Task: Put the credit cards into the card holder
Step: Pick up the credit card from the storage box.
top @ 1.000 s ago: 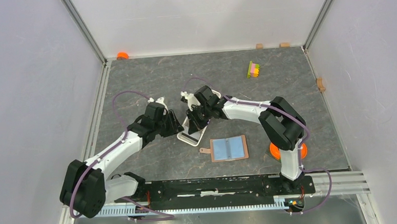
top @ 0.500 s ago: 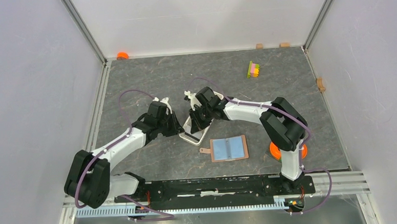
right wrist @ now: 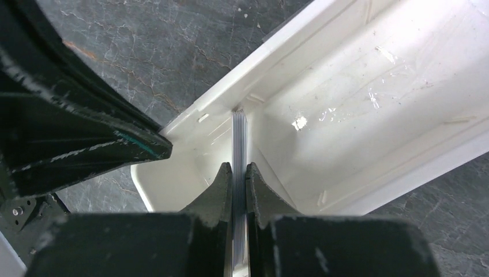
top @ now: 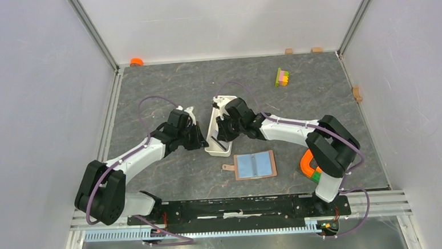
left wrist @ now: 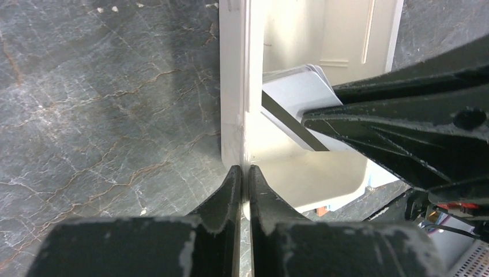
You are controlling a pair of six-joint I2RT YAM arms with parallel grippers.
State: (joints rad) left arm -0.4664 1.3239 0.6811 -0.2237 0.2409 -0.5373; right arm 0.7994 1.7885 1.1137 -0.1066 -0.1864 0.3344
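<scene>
Since earlier frames, white tray turned from slanted to nearly straight on counter; left hand brought up to it and closed. Left hand now pinched on tray's thin side wall near its end, fingers almost together. Right hand closed on stack of credit cards, held on edge inside tray, far edge reaching toward tray wall; touching or not cannot be told. Card holder laid open on counter, near tray's near end, apart from both hands, blue-grey faces shown inside.
</scene>
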